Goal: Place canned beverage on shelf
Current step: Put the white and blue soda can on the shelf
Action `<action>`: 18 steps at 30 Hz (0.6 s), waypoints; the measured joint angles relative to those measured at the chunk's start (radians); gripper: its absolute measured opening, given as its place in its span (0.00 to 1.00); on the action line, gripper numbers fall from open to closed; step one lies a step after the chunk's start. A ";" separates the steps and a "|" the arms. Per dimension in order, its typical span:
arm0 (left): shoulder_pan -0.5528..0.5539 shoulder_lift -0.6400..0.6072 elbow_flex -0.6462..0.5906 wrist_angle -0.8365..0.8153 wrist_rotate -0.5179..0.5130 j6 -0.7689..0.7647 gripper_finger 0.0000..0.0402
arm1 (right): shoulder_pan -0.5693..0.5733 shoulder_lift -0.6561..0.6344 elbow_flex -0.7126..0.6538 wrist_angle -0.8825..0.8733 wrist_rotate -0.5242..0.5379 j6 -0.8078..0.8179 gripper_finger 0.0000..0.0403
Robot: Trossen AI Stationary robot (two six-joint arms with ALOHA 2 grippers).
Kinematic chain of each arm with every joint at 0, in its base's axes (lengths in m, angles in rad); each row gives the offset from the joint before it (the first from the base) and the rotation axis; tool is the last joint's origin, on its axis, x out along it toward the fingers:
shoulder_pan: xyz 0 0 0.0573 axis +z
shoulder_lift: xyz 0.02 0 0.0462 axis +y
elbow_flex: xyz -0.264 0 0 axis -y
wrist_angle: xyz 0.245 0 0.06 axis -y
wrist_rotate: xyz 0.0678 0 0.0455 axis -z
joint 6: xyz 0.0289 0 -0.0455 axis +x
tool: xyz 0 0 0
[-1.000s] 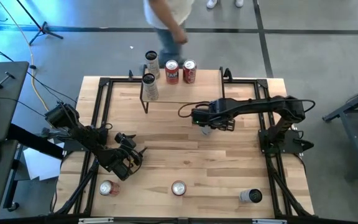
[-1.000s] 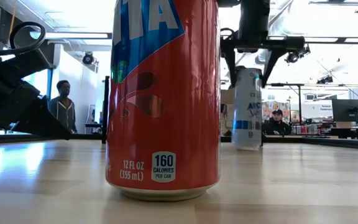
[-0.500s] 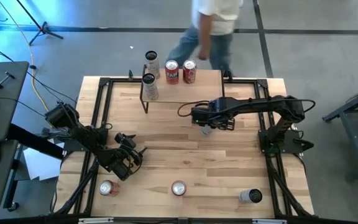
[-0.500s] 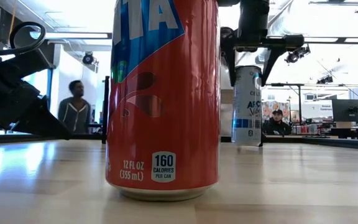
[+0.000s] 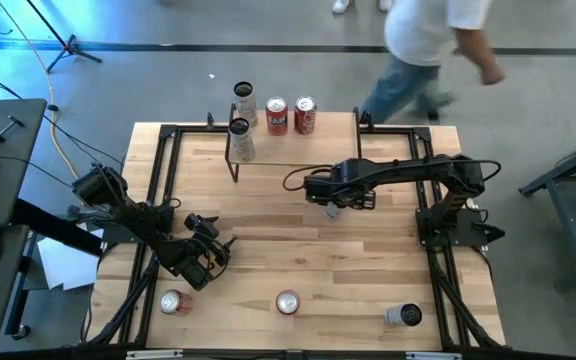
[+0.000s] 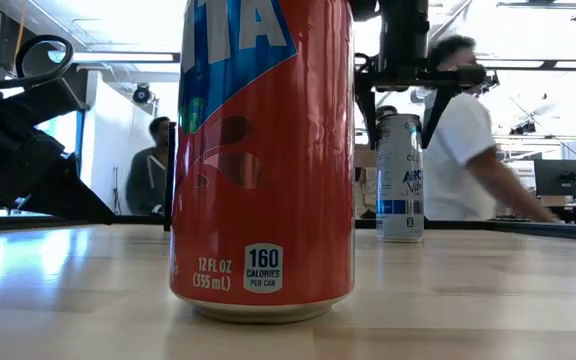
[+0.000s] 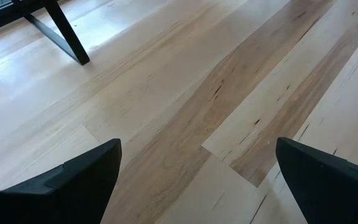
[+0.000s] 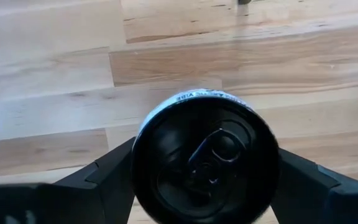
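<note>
Your right claw [image 8: 204,180] stands astride the white can [image 6: 399,178] with its fingers parted, not clamped, so lifting now toward the shelf [image 5: 293,148] risks leaving it behind or toppling it.

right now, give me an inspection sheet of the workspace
surface: light wooden table with black rails; no spills seen
job's things: shelf at the far side carries two red cans and two pale slim cans; another slim can stands on the table under the right arm
clutter: three cans along the near edge: red can, middle can, pale can
grippers: right gripper sits over the slim can with a finger on each side, contact unclear; left gripper open over bare wood, near left
cables: yellow and dark cables off the table's left
surroundings: person walking past the far side; another person beyond
</note>
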 joint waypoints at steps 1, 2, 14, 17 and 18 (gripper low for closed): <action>0.000 0.000 0.000 0.000 0.000 0.000 1.00 | 0.000 0.001 0.000 0.000 0.000 -0.002 0.71; 0.000 0.000 0.000 0.000 0.000 0.000 1.00 | 0.000 0.001 0.000 0.002 0.000 -0.012 0.72; 0.000 0.000 0.000 0.002 0.000 0.000 1.00 | 0.006 -0.003 0.000 0.020 0.041 -0.120 0.80; 0.000 0.000 0.000 0.002 0.000 0.000 1.00 | 0.023 -0.003 0.000 0.014 0.057 -0.134 0.91; 0.000 0.000 0.000 0.002 0.000 0.000 1.00 | 0.029 -0.003 0.000 0.012 0.061 -0.135 0.95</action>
